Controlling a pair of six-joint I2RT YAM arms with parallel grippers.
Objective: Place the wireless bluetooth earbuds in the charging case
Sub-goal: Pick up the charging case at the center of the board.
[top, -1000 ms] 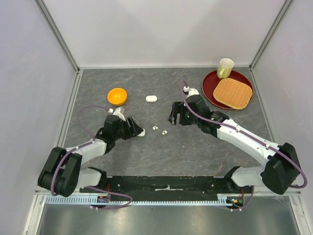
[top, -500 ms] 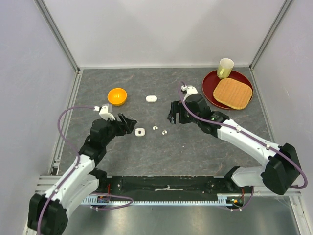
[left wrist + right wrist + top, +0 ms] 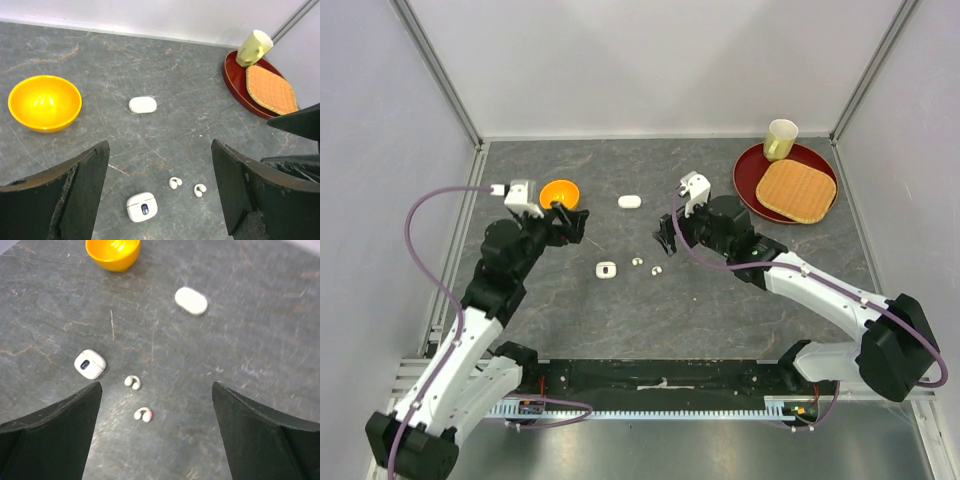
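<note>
A small white charging case (image 3: 606,269) with a dark window lies flat on the grey table, also seen in the left wrist view (image 3: 142,206) and the right wrist view (image 3: 90,363). Just to its right lie two white earbuds (image 3: 638,262) (image 3: 657,269), apart from each other (image 3: 175,182) (image 3: 200,189). A second white case (image 3: 630,201) lies farther back. My left gripper (image 3: 570,222) hangs open above and to the left of the case, holding nothing. My right gripper (image 3: 667,235) stands open just beyond the earbuds, also empty.
An orange bowl (image 3: 560,196) sits beside my left gripper. At the back right, a red plate (image 3: 750,180) carries a woven mat (image 3: 796,189) and a pale yellow cup (image 3: 780,139). Walls close off the left, the back and the right.
My left gripper has let go of the near case, opened, and drawn up and back towards the orange bowl. My right gripper has shifted slightly left and spread wider.
</note>
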